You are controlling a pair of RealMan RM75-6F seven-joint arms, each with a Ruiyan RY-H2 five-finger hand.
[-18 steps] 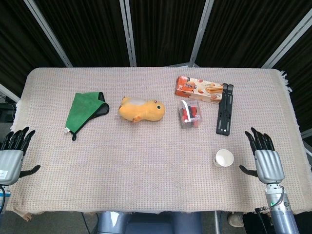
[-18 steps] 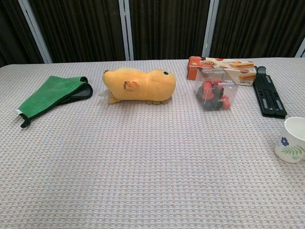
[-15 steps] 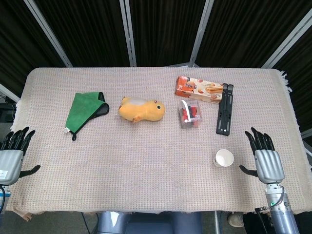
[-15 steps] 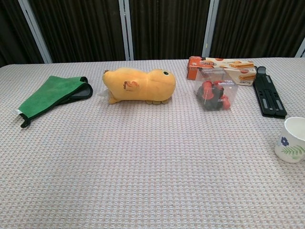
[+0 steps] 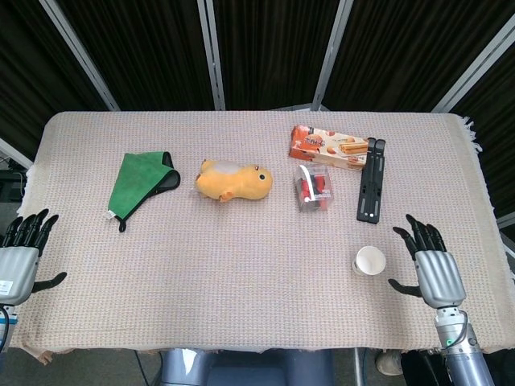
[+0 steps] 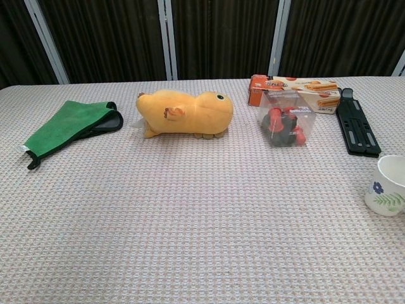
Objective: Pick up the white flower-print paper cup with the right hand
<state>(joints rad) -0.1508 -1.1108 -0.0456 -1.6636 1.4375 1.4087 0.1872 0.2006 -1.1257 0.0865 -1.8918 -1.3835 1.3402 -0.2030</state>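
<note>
Right hand (image 5: 430, 269): grey metal palm, dark fingers (image 5: 417, 237) spread wide, holding nothing, at the near right of the bench (image 5: 241, 281).

Left hand (image 5: 18, 261): same build, fingers apart and empty, at the near left edge of the bench.

White flower-print paper cup (image 5: 369, 261): upright, round open mouth, blue flower and green leaf print on the side; stands on the bench just left of the right hand's fingers, near the thumb but not touching it.

Bench covering: beige woven cloth, coarse waffle texture.

Black folding stand (image 5: 371, 179): flat, long, rigid; beyond the right fingers.

Clear plastic box (image 5: 314, 187): red and black contents; beyond and left of the cup.

Snack carton (image 5: 327, 147): orange and white card, farther back.

Yellow plush toy (image 5: 233, 180): soft, rounded, lying on its side, well left of the right fingers.

Green cloth (image 5: 141, 182): folded, dark-edged; beyond and right of the left fingers.
</note>
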